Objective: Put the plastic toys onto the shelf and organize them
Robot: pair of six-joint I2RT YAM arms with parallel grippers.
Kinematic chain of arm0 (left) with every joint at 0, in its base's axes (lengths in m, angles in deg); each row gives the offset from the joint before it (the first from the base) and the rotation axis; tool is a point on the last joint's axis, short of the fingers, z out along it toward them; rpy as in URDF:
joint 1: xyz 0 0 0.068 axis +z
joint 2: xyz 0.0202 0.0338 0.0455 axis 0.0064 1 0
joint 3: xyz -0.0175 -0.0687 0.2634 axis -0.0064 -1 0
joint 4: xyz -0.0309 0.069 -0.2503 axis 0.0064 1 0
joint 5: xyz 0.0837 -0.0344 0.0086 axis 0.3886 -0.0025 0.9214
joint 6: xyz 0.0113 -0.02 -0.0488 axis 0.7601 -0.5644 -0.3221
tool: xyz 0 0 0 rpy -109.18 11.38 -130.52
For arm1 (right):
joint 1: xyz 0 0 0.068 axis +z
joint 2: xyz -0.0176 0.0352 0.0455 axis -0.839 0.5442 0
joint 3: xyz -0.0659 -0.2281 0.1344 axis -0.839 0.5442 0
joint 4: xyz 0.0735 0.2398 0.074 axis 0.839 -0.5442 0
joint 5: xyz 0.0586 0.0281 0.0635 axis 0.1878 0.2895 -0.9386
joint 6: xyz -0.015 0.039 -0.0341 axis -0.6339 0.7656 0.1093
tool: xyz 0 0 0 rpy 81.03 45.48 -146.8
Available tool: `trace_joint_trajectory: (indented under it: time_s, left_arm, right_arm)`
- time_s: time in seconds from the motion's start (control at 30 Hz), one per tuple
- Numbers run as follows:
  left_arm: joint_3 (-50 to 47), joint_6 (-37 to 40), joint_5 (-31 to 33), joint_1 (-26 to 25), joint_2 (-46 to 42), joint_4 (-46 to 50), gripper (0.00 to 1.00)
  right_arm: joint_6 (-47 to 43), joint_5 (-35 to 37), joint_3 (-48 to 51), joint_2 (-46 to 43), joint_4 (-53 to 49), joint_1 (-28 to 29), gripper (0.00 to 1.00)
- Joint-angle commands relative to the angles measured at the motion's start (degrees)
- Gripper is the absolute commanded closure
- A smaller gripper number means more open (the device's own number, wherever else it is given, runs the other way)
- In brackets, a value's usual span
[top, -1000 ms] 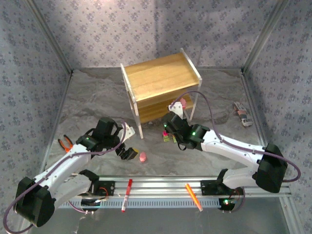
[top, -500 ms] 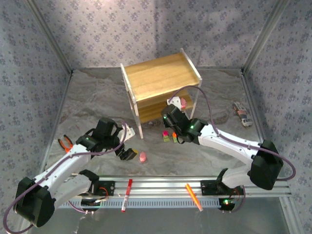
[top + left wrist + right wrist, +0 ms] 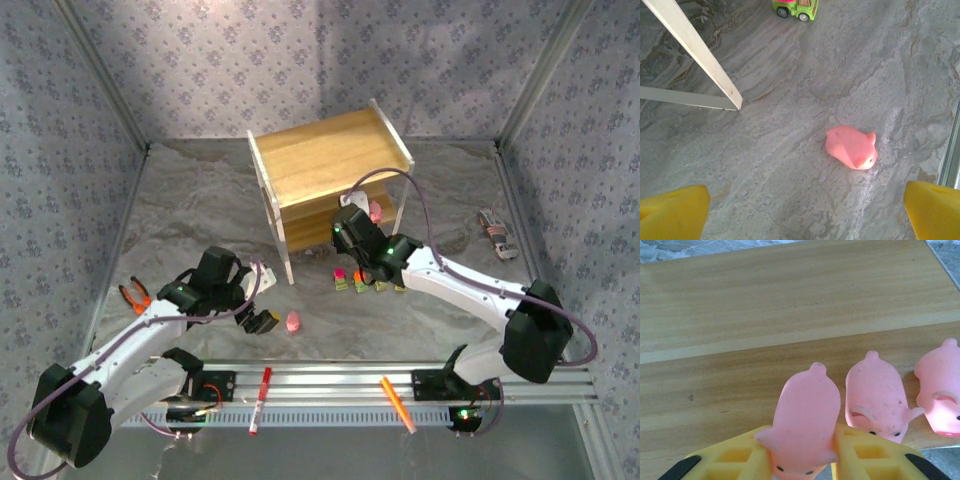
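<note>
My right gripper [image 3: 802, 456] is shut on a pink teardrop figure [image 3: 805, 420], held just over the front of the shelf's lower wooden board [image 3: 765, 305]. Two more pink figures [image 3: 877, 395] [image 3: 940, 390] lie side by side on that board to its right. From above, the right gripper [image 3: 354, 212] reaches into the shelf [image 3: 330, 165]. Several small green trucks [image 3: 368, 284] stand in a row on the table before the shelf. My left gripper [image 3: 805, 215] hangs open above the table, with another pink figure [image 3: 851, 147] lying just ahead of its yellow fingertips [image 3: 672, 212].
Orange-handled pliers [image 3: 135, 293] lie at the left. A red marker [image 3: 260, 398] and an orange marker [image 3: 397, 402] rest on the front rail. A small striped object [image 3: 497, 236] sits at the right. The shelf's white leg [image 3: 700, 55] stands near a green truck [image 3: 796, 7].
My right arm has pushed forward and left with the pink figure, in under the shelf's top board, which uncovers the row of trucks. The left gripper has drifted slightly down.
</note>
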Motion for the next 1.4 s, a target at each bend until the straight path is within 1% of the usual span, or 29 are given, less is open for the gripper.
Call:
trace_joint_trajectory:
  time_s: [0.0, 0.33, 0.83, 1.13, 1.27, 1.37]
  left_arm:
    - [-0.63, 0.10, -0.43, 0.27, -0.62, -1.39, 0.00]
    - [-1.41, -0.32, 0.32, 0.32, -1.14, -2.06, 0.00]
    - [-1.38, -0.87, 0.60, 0.26, -1.51, -1.97, 0.00]
    - [-1.42, -0.79, 0.56, 0.25, -1.42, -2.05, 0.00]
    - [-1.42, -0.69, 0.59, 0.25, -1.33, -2.05, 0.00]
    - [-1.42, -0.70, 0.59, 0.26, -1.33, -2.06, 0.00]
  right_arm:
    - [-1.03, -0.76, -1.68, 0.50, 0.42, -0.52, 0.67]
    - [-1.90, -2.06, -3.05, 2.48, 0.50, -0.92, 0.66]
    - [-3.30, -1.94, -4.56, 4.15, -2.45, -0.94, 0.65]
    - [-3.48, -1.30, -3.77, 3.91, -3.60, -0.98, 0.64]
    - [-3.62, -1.48, -3.72, 3.93, -3.45, -0.88, 0.63]
    - [-3.82, -1.40, -3.86, 3.89, -3.53, -0.95, 0.59]
